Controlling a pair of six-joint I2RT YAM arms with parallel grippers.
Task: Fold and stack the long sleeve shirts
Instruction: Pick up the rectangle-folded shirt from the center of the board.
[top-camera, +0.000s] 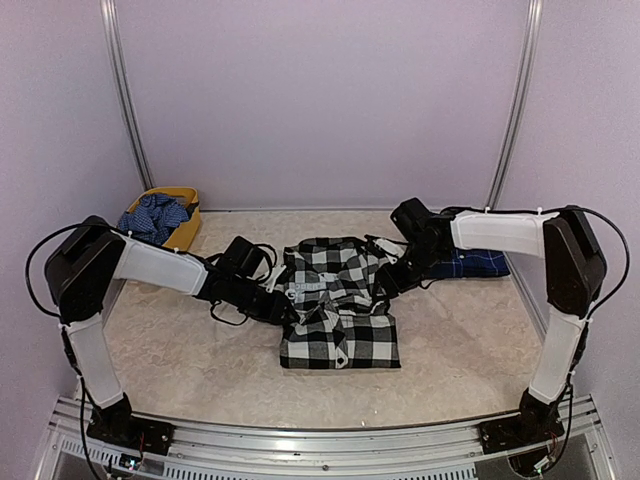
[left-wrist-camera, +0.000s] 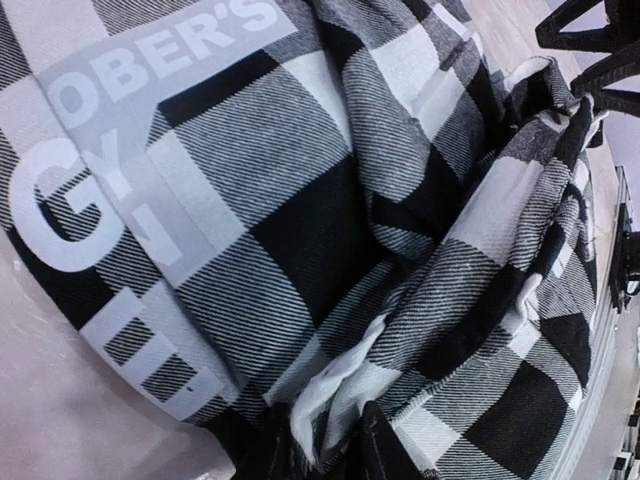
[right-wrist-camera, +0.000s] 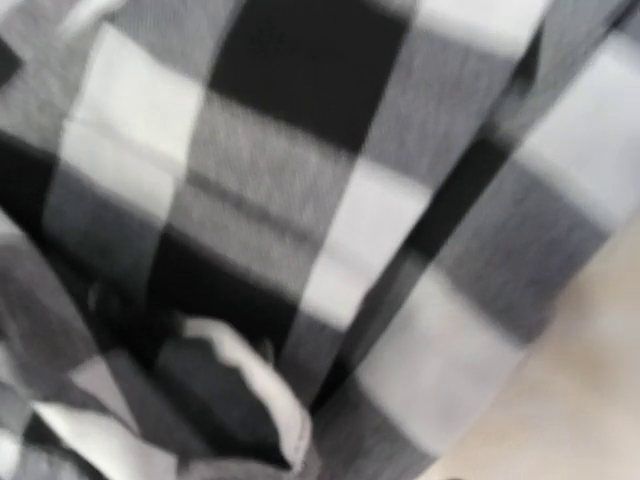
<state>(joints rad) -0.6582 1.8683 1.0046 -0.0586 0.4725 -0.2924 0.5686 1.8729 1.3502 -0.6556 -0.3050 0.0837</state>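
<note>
Left gripper (top-camera: 283, 305) sits at the left edge of the black-and-white check shirt (top-camera: 338, 312) and the right gripper (top-camera: 392, 282) at its right edge; whether either is clenched on cloth or has let go I cannot tell. The check shirt lies mid-bench (top-camera: 180, 355), its near half squared off and its far half rumpled; the navy plaid shirt (top-camera: 478, 262) lies at the far right, partly behind the right arm.

Risks, as I judge them: if one side frees the cloth before the other, the fold could skew; a hem caught on a finger could be dragged up with the arm and undo the square; the rumpled half (bunched near the collar) could make a lumpy packet that stacks badly.

Only the top view shows both shirts together, plus a yellow basket (top-camera: 190, 218) holding blue cloth (top-camera: 152, 215); only the left wrist view shows the lettering band (left-wrist-camera: 130, 150) close up and a white hem bunched between two dark fingers (left-wrist-camera: 385, 452); the right wrist view gives blurred checks and a strip of bench.
</note>
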